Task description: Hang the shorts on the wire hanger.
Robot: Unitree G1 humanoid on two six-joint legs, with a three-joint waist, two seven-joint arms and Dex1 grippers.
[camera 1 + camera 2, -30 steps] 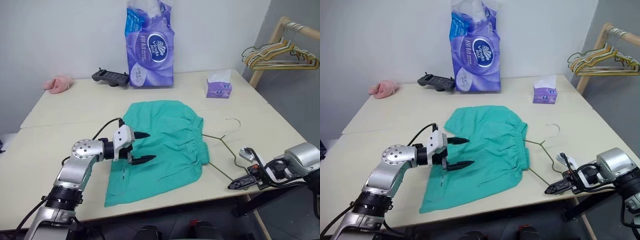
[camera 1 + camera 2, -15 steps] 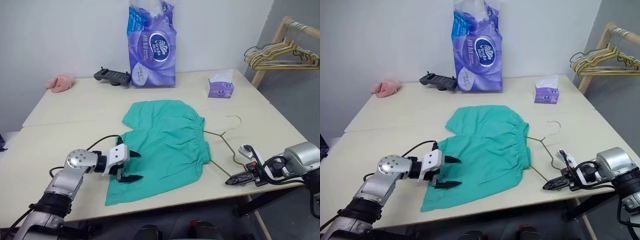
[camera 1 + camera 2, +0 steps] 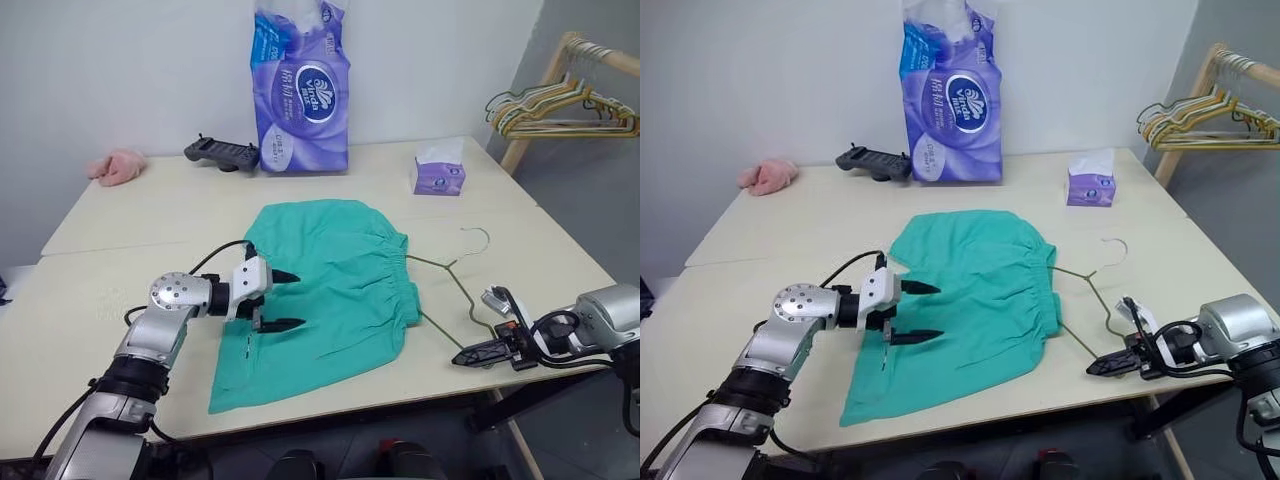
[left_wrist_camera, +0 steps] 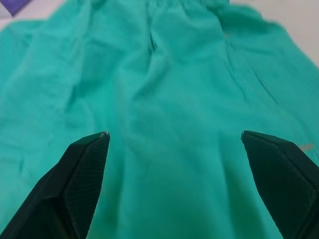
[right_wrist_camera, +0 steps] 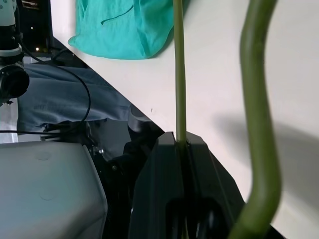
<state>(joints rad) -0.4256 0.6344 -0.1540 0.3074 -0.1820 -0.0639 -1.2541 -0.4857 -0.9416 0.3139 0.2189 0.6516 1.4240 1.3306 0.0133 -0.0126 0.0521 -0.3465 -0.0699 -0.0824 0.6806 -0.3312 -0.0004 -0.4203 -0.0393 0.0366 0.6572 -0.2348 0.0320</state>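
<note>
The shorts (image 3: pixel 330 290) are lying flat mid-table, waistband toward the right, legs running left and toward the near edge, so the long axis goes roughly far-right to near-left. The wire hanger (image 3: pixel 452 290) is sitting just right of the waistband, one shoulder tucked at or under the elastic, hook (image 3: pixel 476 238) pointing to the far right, lower corner reaching to the near-right table edge. The right gripper (image 3: pixel 478 354) is barely moving, fingers pressed together, pinching the hanger wire at that corner; the wrist view is showing the wire clamped between the pads. What's changing: the left gripper (image 3: pixel 280 300) pulled back toward the near-left half a second ago and is now coming forward again over the left leg of the shorts, jaws spread wide, hovering with nothing between them. Reading it as lining up a grab on the fabric; shorts not on the hanger yet. Hanger has shifted slightly toward the far side; shorts themselves aren't shifting.
</note>
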